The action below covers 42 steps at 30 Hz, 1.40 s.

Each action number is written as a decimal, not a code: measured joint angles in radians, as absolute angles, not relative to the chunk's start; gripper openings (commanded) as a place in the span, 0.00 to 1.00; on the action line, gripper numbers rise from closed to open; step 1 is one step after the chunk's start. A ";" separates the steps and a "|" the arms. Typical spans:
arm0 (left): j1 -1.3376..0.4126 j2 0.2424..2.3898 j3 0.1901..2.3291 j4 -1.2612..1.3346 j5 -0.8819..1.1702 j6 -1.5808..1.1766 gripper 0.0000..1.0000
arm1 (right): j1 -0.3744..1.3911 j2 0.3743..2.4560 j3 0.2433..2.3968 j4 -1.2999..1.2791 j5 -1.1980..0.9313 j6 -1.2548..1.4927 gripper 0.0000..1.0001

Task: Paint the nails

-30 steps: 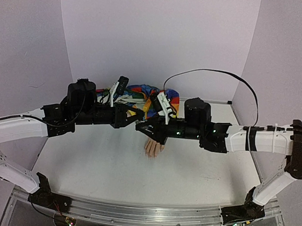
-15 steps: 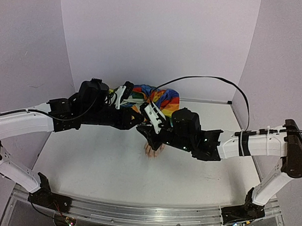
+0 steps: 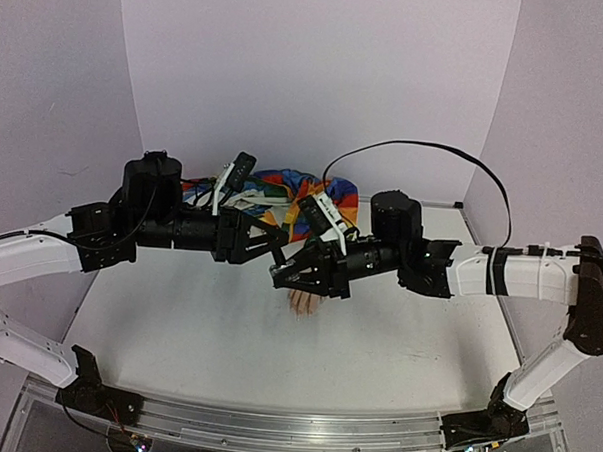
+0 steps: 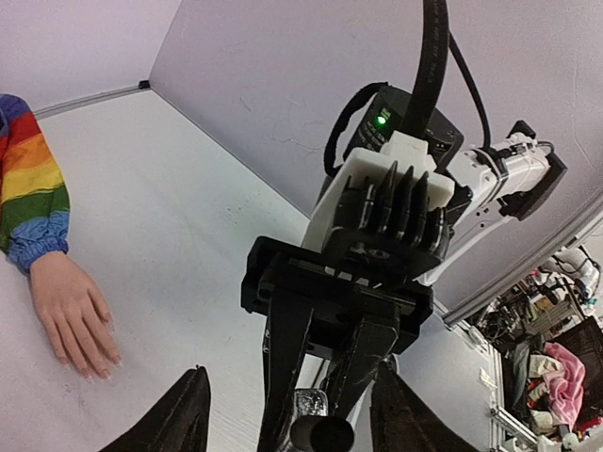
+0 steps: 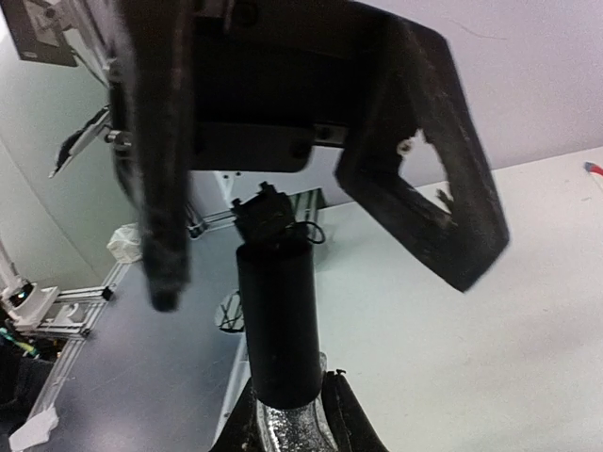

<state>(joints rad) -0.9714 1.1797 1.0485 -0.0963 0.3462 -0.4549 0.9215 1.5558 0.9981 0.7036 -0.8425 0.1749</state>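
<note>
The pale mannequin hand (image 3: 303, 302) lies flat on the table at the end of the rainbow-striped sleeve (image 3: 283, 185). It also shows in the left wrist view (image 4: 75, 315), and its nails (image 4: 111, 362) are tiny at the fingertips. My right gripper (image 3: 281, 276) hovers above and just left of the hand. It is shut on a small glittery bottle (image 5: 294, 431) with a tall black cap (image 5: 276, 320). My left gripper (image 3: 277, 241) is open. Its fingers (image 4: 193, 414) flank the cap (image 4: 320, 436) without touching it.
The bunched rainbow sleeve lies at the back centre. The left gripper's open fingers (image 5: 155, 188) fill the top of the right wrist view. A black cable (image 3: 415, 146) arcs over the right arm.
Half a second ago both arms were pushed closer together over the hand. Now the left gripper has drawn back left and the right gripper has lifted, still holding the bottle.
</note>
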 measured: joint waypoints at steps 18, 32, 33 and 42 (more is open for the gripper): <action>-0.953 1.229 1.040 0.030 0.456 -0.450 0.00 | 0.941 1.514 0.989 0.731 -0.660 0.210 0.00; -0.957 1.380 1.163 -0.139 0.121 -0.507 0.30 | 1.163 1.606 0.967 0.795 0.420 -0.109 0.00; -0.957 1.375 1.163 -0.148 0.125 -0.509 0.40 | 1.156 1.602 0.961 0.800 0.384 -0.113 0.00; -0.963 1.228 1.077 -0.151 0.239 -0.493 0.77 | 0.933 1.474 0.928 0.740 -0.290 0.035 0.00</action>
<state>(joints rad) -0.9630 1.2278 1.0771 -0.1513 0.2390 -0.4934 0.9325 1.4742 0.9276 0.7399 -0.2901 0.0345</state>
